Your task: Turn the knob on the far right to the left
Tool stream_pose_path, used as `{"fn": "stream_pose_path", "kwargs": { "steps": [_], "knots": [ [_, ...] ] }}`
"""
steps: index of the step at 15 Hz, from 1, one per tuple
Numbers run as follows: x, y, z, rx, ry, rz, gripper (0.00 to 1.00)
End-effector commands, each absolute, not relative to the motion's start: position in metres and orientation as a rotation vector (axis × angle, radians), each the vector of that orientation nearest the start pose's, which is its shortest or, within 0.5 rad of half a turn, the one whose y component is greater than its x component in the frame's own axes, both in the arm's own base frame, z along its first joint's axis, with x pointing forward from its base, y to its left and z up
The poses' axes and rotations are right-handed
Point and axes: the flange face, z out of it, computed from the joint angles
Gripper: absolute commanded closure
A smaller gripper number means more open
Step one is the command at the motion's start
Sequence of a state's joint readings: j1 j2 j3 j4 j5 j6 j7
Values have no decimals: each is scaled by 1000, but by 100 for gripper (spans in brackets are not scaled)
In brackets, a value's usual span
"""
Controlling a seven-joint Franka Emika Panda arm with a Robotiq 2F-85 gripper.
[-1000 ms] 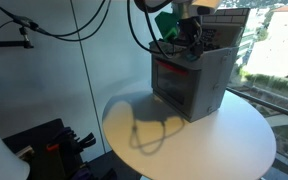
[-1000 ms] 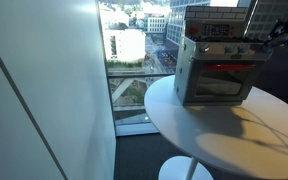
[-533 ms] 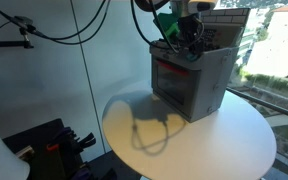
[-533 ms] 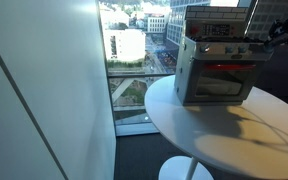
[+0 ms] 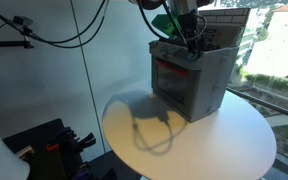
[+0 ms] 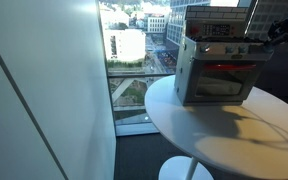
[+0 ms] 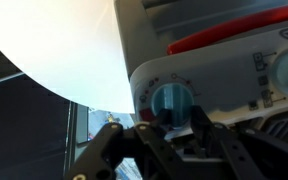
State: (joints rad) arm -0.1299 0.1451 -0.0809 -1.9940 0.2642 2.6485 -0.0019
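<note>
A grey toaster oven stands on a round white table; it also shows in an exterior view. Its control strip runs along the top of the front. In the wrist view, the round blue knob at the strip's end sits between my two dark fingers. My gripper is closed around the knob's lower part. In both exterior views the gripper is pressed against the oven's upper front corner at the knob.
A red bar runs along the oven door. More light blue dials sit further along the strip. A glass wall and window stand behind the table. Black cables hang beside it.
The wrist and its green part have turned slightly at the oven's top corner. The oven has not moved.
</note>
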Motion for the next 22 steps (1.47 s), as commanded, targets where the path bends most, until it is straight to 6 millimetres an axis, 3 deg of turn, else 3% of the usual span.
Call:
{"fn": "stream_pose_path", "kwargs": {
  "steps": [1,13,15,17,22],
  "knots": [
    [606,-135,453,-2927,545,-765,90],
    [603,-132,459,-3027,421,-744,90],
    [601,-131,461,-3035,410,-744,99],
    [601,-130,462,-3044,399,-737,94],
    [600,-129,463,-3077,365,-740,94]
  ]
}}
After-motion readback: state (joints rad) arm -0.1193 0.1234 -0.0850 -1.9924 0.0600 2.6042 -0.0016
